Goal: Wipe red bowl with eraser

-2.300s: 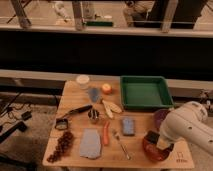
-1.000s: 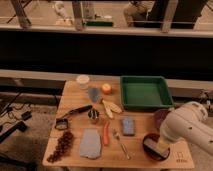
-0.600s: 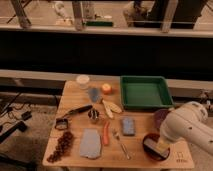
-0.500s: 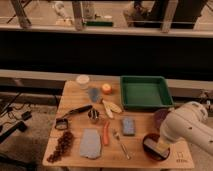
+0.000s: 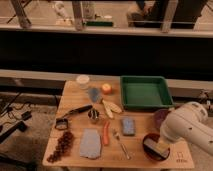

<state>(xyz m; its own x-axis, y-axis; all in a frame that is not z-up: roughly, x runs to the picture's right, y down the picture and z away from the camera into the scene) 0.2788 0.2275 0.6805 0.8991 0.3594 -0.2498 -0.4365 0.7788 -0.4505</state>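
Observation:
The red bowl stands at the table's front right corner. Over it is my gripper, with a dark top and a pale tan side. My gripper comes down from the white arm on the right and is part open over the bowl. The arm hides the bowl's right rim.
A purple bowl sits just behind the red one, partly under the arm. Further back is a green tray. To the left lie a blue-grey block, a carrot, a spoon, a blue cloth, grapes, a metal cup.
Since 2.3 s ago my gripper has opened further over the red bowl. Over the last second the arm and gripper have stayed still.

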